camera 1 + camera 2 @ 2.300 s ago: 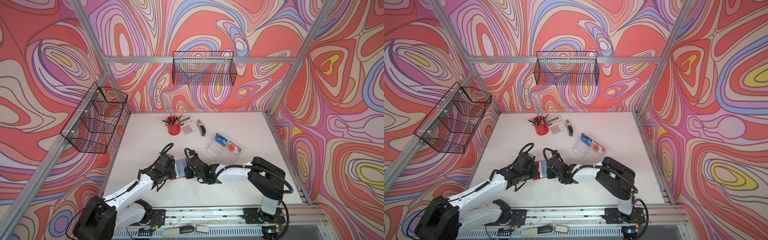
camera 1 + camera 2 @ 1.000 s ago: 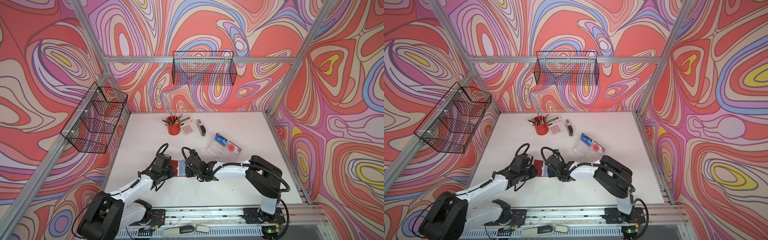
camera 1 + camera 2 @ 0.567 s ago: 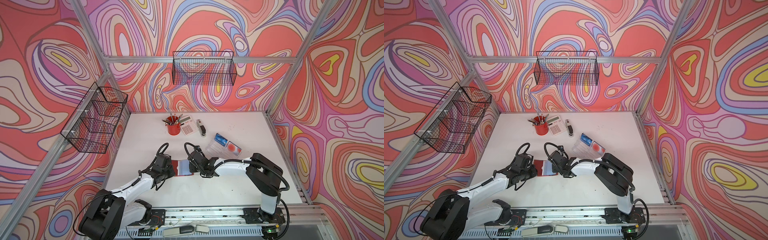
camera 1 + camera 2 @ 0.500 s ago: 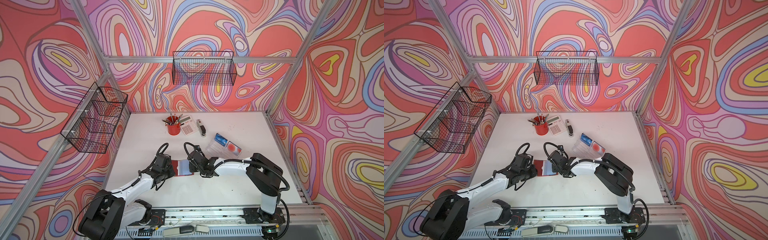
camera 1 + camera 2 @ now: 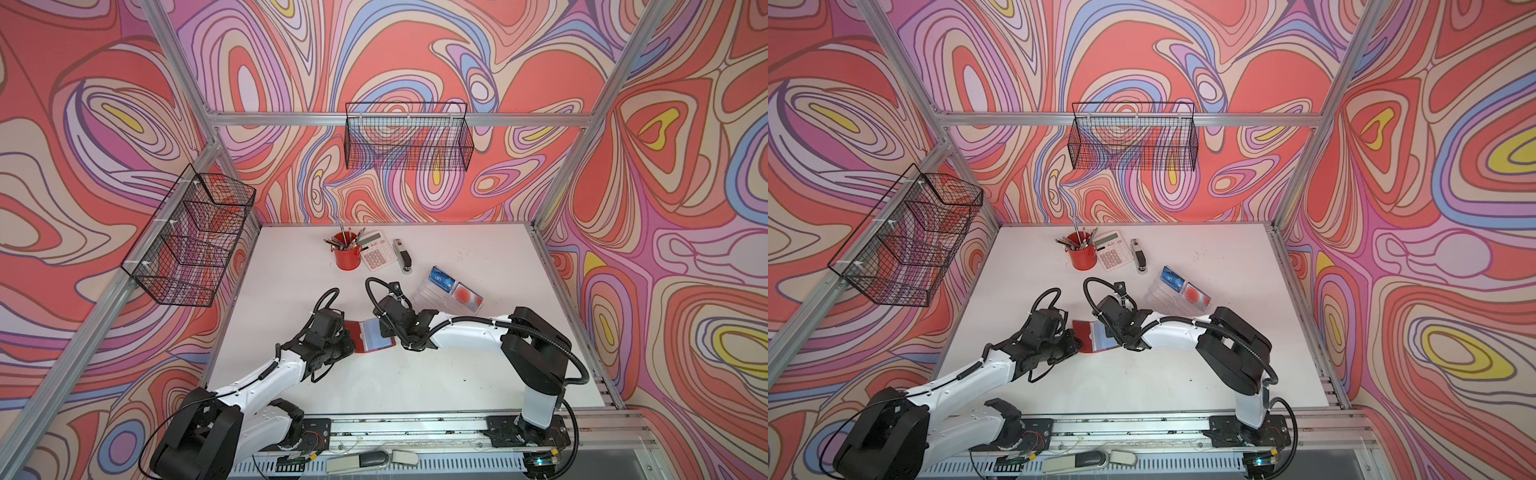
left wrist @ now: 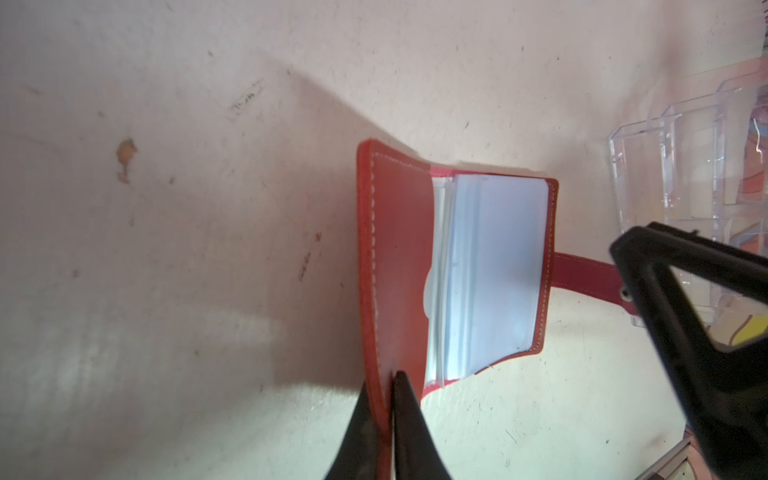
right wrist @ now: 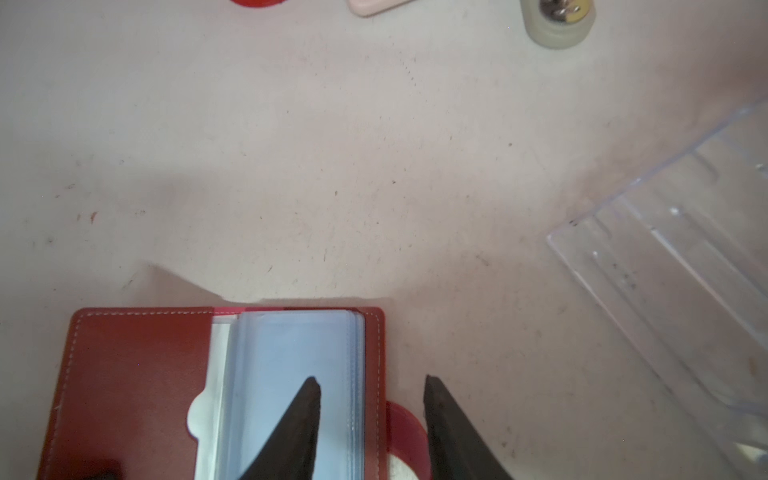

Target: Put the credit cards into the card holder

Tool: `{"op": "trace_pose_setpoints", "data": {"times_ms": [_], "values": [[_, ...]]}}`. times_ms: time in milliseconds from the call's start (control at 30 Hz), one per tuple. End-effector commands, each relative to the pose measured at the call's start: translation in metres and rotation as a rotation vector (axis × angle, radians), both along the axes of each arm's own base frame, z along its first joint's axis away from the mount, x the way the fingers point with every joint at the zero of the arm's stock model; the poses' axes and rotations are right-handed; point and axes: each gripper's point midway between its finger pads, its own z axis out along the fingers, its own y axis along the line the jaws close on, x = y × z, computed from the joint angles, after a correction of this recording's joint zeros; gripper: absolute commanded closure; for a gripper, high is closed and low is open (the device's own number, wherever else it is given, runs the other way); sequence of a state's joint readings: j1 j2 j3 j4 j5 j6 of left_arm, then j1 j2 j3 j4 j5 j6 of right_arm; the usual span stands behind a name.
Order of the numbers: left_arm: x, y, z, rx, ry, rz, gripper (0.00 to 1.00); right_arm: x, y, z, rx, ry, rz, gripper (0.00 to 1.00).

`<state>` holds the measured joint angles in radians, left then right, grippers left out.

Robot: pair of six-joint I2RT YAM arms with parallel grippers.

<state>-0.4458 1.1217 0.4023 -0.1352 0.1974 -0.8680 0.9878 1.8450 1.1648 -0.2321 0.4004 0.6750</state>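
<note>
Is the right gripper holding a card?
No, the right gripper stands open over the holder, nothing between its jaws.

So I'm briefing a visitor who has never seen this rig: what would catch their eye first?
The swirl-patterned walls all round, then the red card holder lying open mid-table. The left gripper pinches its cover while the right gripper stands open over its sleeved half; the credit cards sit in a clear tray behind to the right.
</note>
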Motion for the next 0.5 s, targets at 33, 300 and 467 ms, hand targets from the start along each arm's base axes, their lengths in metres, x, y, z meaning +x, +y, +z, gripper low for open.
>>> {"op": "trace_pose_setpoints", "data": {"times_ms": [33,300,467], "values": [[-0.002,0.016,-0.005,0.082,0.014,0.041,0.86,0.005,-0.009,0.03,0.019,-0.086,-0.02,0.56],[0.0,0.031,0.001,0.162,-0.025,0.056,0.67,0.004,-0.008,0.045,0.046,-0.116,-0.008,0.56],[0.002,0.033,0.005,0.174,-0.047,0.061,0.67,-0.01,0.014,0.043,0.058,-0.105,0.05,0.56]]}}
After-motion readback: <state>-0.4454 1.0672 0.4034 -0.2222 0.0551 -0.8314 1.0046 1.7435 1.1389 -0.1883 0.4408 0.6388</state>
